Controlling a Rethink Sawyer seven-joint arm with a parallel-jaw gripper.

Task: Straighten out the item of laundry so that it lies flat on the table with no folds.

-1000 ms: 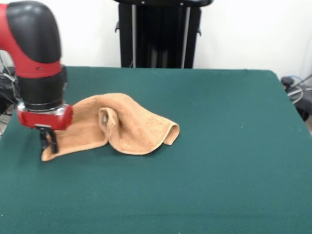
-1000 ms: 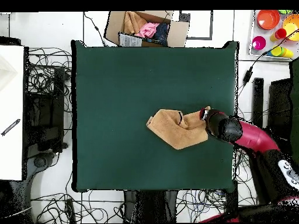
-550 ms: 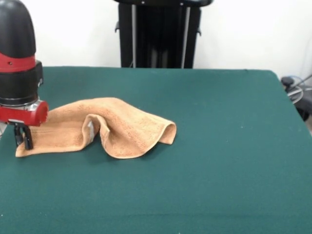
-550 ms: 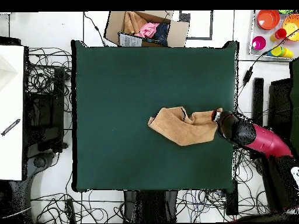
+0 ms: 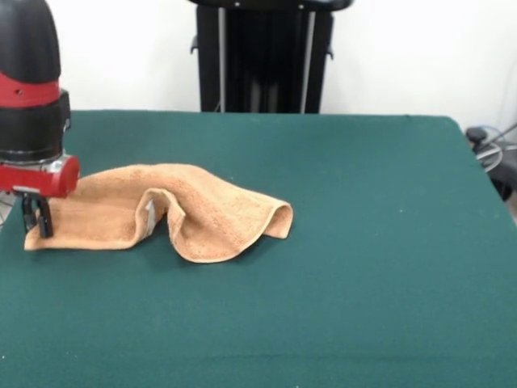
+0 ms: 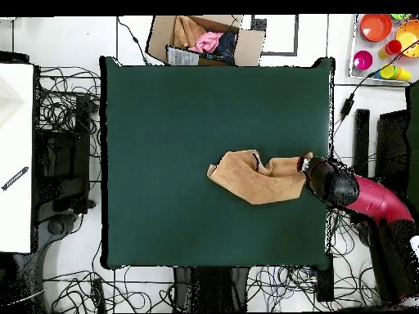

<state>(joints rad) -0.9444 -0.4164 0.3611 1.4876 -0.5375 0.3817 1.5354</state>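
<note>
While one corner is pinched in the closed gripper point(image 5: 37, 224) near the table's point(image 5: 363, 267) side edge, the towel point(image 5: 174, 212) is seen stretched across the green felt, its far end humped and folded over. Soft, light terry cloth, it is judged limp and easily dragged; free corners and the banded hems are judged the best holds.
</note>
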